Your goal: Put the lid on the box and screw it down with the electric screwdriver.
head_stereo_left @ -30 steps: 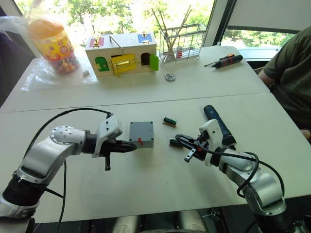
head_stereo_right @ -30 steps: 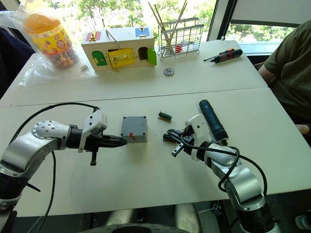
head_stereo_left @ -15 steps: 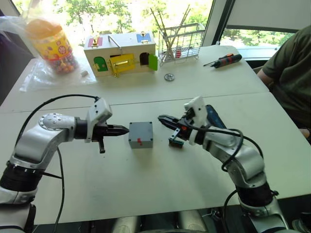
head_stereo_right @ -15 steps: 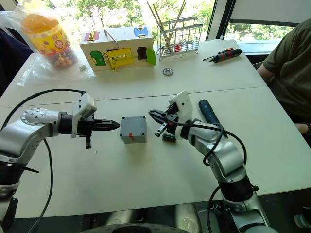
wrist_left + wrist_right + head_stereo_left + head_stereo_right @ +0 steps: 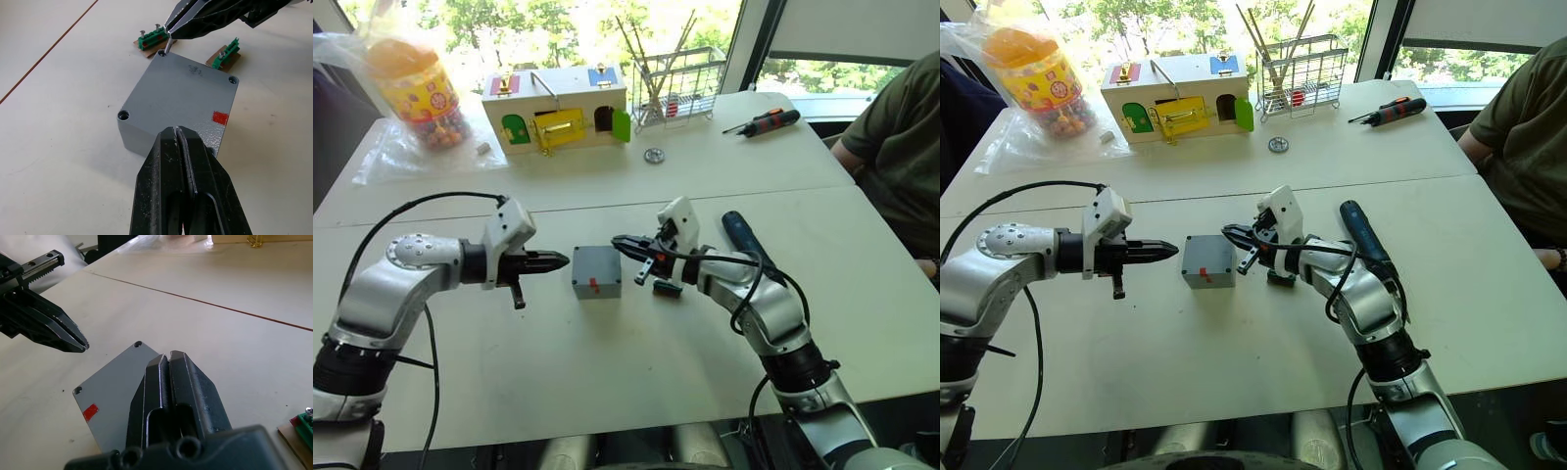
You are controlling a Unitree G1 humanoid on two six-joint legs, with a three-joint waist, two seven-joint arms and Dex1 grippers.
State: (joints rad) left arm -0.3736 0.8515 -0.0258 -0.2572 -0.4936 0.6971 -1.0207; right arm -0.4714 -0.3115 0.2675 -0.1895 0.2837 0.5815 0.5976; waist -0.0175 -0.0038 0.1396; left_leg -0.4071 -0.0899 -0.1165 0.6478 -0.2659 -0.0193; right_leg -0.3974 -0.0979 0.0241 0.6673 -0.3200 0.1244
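Left eye view: the grey box (image 5: 597, 271) sits on the white table (image 5: 607, 372), lid side up, between the left gripper (image 5: 560, 260) and right gripper (image 5: 619, 241); the electric screwdriver (image 5: 744, 240) lies beyond the right arm. Left wrist view: its fingers (image 5: 168, 166) are pressed together, just short of the box's near edge; the right gripper's tip holds a thin screw (image 5: 167, 46) at a corner hole. Right wrist view: its fingers (image 5: 164, 387) are closed above the box.

1. A colourful wooden latch box (image 5: 558, 108) stands at the upper middle of the white surface (image 5: 607, 372).
2. A wire rack (image 5: 677, 86) stands just right of it.
3. A candy jar (image 5: 411, 88) in a plastic bag sits upper left.
4. A black-and-orange screwdriver (image 5: 764, 122) lies upper right.
5. A person's sleeve (image 5: 901, 147) shows at the right edge.
6. Two small green terminal blocks (image 5: 151, 40) lie on the surface.
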